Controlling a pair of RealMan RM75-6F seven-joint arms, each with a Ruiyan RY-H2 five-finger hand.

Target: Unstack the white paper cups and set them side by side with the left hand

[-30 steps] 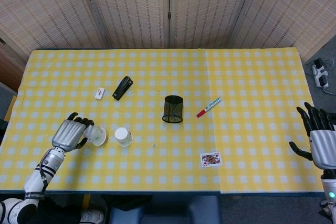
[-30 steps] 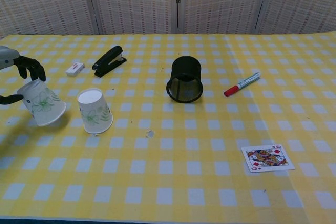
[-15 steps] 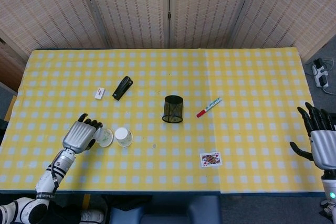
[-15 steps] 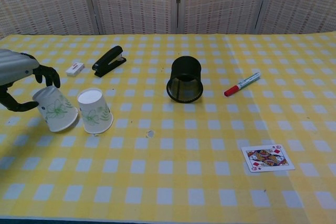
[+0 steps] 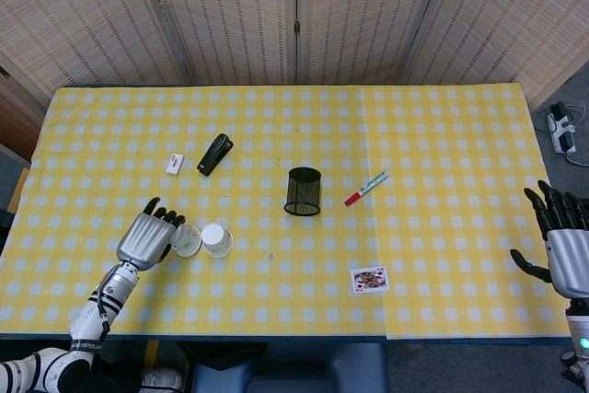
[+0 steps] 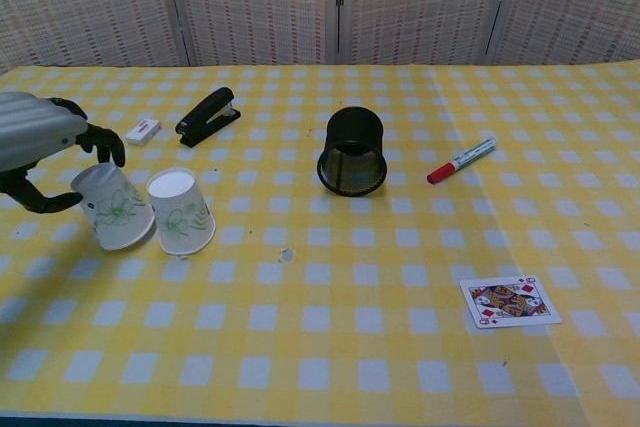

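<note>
Two white paper cups with green leaf prints stand close together at the table's front left. My left hand point(image 5: 145, 239) point(image 6: 40, 137) grips the left cup point(image 5: 187, 240) point(image 6: 113, 205), which is tilted, base up, just beside the other one. The second cup point(image 5: 217, 240) point(image 6: 180, 210) stands upside down on the yellow checked cloth, free of my hand. My right hand point(image 5: 563, 246) hangs at the table's right edge with fingers spread and nothing in it; it is outside the chest view.
A black stapler point(image 5: 214, 154) point(image 6: 207, 115) and a small white eraser point(image 5: 175, 164) lie behind the cups. A black mesh pen cup point(image 5: 304, 190) point(image 6: 353, 152) lies on its side mid-table, a red marker point(image 5: 365, 189) to its right, a playing card point(image 5: 369, 279) point(image 6: 510, 301) near the front edge.
My left hand has carried the tilted cup rightward and down, from well left of the standing cup to right beside it. The right hand has barely moved.
</note>
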